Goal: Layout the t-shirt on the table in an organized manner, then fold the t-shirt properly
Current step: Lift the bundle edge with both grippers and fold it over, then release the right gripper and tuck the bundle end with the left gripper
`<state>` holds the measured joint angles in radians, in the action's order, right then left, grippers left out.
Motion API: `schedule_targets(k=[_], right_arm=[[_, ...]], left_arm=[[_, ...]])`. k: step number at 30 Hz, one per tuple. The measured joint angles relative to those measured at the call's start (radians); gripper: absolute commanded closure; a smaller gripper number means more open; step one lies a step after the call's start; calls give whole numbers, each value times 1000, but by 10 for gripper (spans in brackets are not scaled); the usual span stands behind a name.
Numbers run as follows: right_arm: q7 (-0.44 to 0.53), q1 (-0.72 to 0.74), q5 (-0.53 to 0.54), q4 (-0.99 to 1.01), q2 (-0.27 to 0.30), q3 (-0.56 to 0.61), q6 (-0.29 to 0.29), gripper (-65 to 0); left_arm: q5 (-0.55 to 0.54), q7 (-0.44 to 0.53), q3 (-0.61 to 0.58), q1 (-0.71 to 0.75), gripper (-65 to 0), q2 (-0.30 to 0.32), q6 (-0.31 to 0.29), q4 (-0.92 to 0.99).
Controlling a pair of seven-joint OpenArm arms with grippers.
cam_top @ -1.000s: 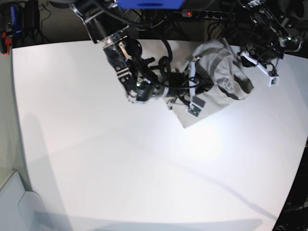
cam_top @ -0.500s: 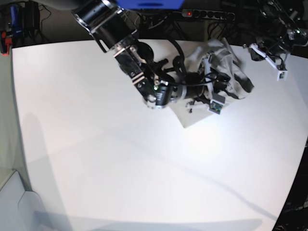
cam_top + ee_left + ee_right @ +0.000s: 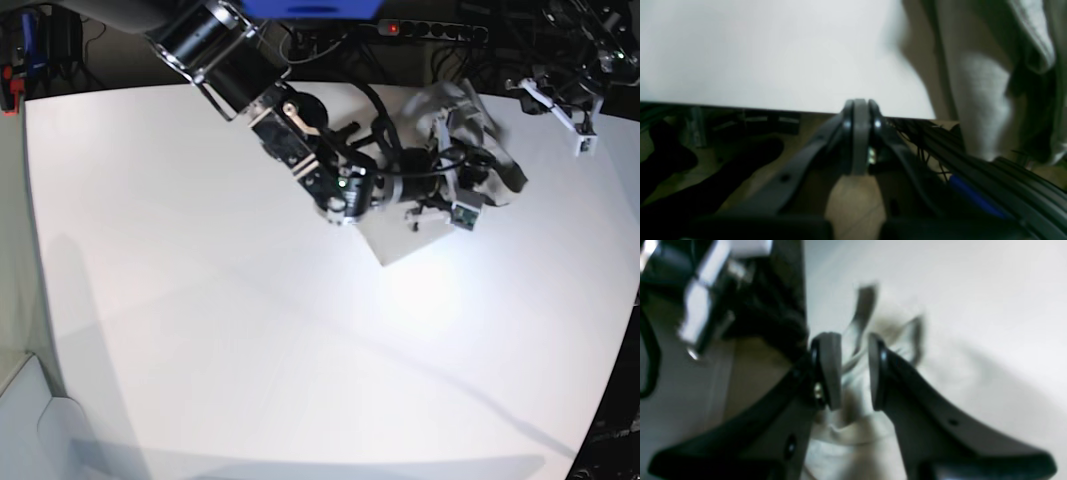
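T-shirt (image 3: pixel 470 140) lies bunched in a heap at the far edge of the counter (image 3: pixel 250 340), on the side of the left arm, so the layout step is not yet done. Relative to this heap, the right end effector (image 3: pixel 455 190) is directly over its near part, reaching in from the side. In the right wrist view its jaws stand narrowly apart with a fold of the pale cloth between them; the picture is blurred, so I cannot tell if the cloth is really pinched or only framed by the jaws. I judge this pose is meant to catch an edge and pull the cloth out flat. The left end effector (image 3: pixel 578 118) hangs beyond the heap, past the counter edge, well apart from the cloth. Its jaws are pressed together with nothing in them, probably waiting for a corner to appear
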<state>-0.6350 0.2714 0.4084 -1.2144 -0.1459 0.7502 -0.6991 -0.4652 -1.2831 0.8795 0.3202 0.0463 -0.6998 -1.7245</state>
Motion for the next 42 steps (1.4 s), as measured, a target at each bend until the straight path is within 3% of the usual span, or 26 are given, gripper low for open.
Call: schedule_targets(k=[7,11,15,17,20,26,29,31,35,42], right_arm=[[14,0,-5,1,6,3,0,-147],[-1,-10,-8,-143,15,3,6,-115],[1,-40,26,-368,101,-32,3,-102],[-92,-74,-2,-402,145,-88,3,-101],[-127,-127,-10,-458,217,-167,4,-101],[-116,-208,8,-575,305,-236,6,-101],[-124,-237,4,-602,341,-265,6,-101],[-118,-261,0,-628,354,-301,6,-101],[-117,-300,1,-644,368,-338,6,-101],[-126,-342,5,-659,399,-400,6,-101]], left_arm=[[-127,0,1,0,-2,-4,0,-34],[-186,0,-5,17,-2,19,0,-37],[-203,-4,-43,24,-5,22,0,-43],[-206,0,-44,23,-10,23,0,-43],[-210,-2,-45,23,-105,18,0,-43],[-215,0,-45,23,-477,19,0,-45],[-260,4,-39,49,-595,20,0,-58],[-337,1,-38,63,-629,18,0,-55],[-459,2,-38,58,-632,17,0,-48],[-468,15,69,-18,-632,-101,-1,63]])
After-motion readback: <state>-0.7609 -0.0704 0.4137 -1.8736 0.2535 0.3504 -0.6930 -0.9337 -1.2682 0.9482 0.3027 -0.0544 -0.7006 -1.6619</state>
